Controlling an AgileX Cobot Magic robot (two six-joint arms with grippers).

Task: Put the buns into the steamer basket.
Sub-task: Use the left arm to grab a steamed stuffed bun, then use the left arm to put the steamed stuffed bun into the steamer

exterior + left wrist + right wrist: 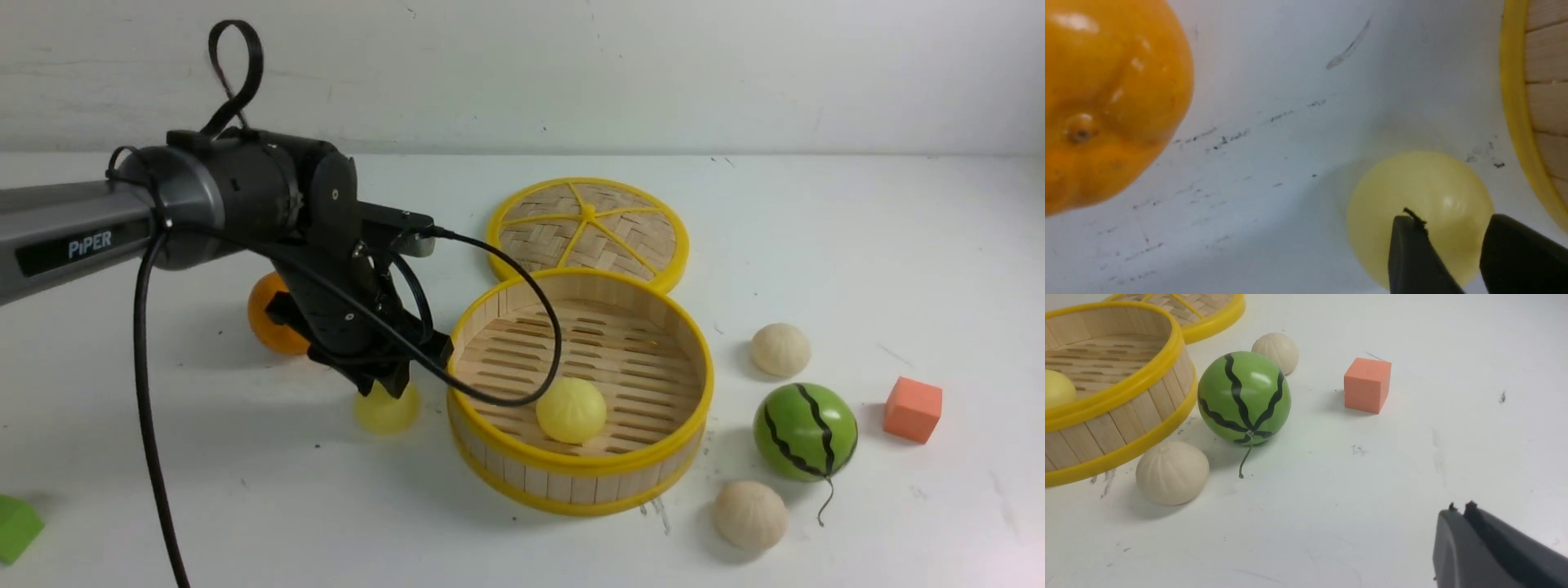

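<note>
Left of the steamer basket (571, 467), the left tool (390, 385), jaws parted, crowds a yellow bun (382, 415). A shallow pinch could squirt it toward the tangerine (265, 322). The right tool (1459, 508) is clenched.

White table (816, 212) with basket (571, 482), lid (588, 224), buns (780, 349)

Item 1, sole entry: white wordmark "PiPER" (88, 245) is showing on a black strip (41, 256) running along the grey tube of the left arm (57, 208), front view, lettering tilting slightly upward.
</note>
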